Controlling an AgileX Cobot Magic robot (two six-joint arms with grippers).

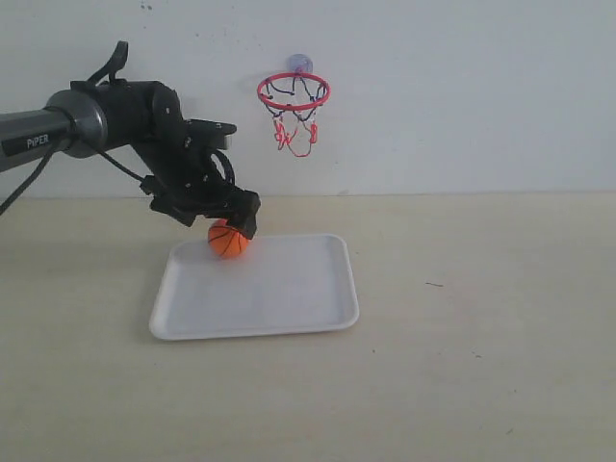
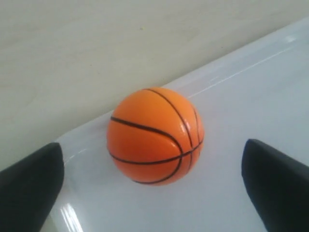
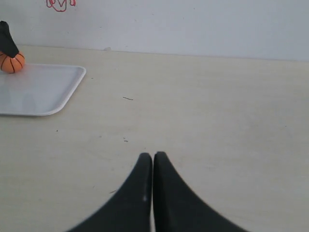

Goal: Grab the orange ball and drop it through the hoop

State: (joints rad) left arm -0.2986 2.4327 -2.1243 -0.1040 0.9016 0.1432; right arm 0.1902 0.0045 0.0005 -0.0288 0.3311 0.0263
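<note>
Orange ball (image 1: 228, 241) sits in a white tray (image 1: 289, 298), at the far left corner as the exterior view has it, close against the raised rim. Tray lies on a pale beige table (image 1: 472, 366), matte, a few dark specks; plain white wall (image 1: 481, 96) behind. Hoop (image 1: 295, 106) fixed to that wall on a bluish suction cup (image 1: 299, 64), red ring level, net hanging, well above the tray and to the right of the ball. Left gripper (image 1: 236, 223) is down over the ball and covers its top in the exterior view; contact cannot be read from there. Left wrist view is clearer: two dark fingers (image 2: 31, 186) stand wide apart, ball (image 2: 154, 142) between them, bare tray visible on both sides, so no touch. Both fingers are cut off by the frame edge. Right arm is out of the exterior view. Right gripper (image 3: 152, 164) shows in its own view only, tips pressed together with nothing between, over bare table well to the side of the tray. That view catches the ball (image 3: 11, 63) at its edge, partly behind a dark finger, and only a scrap of red net.
</note>
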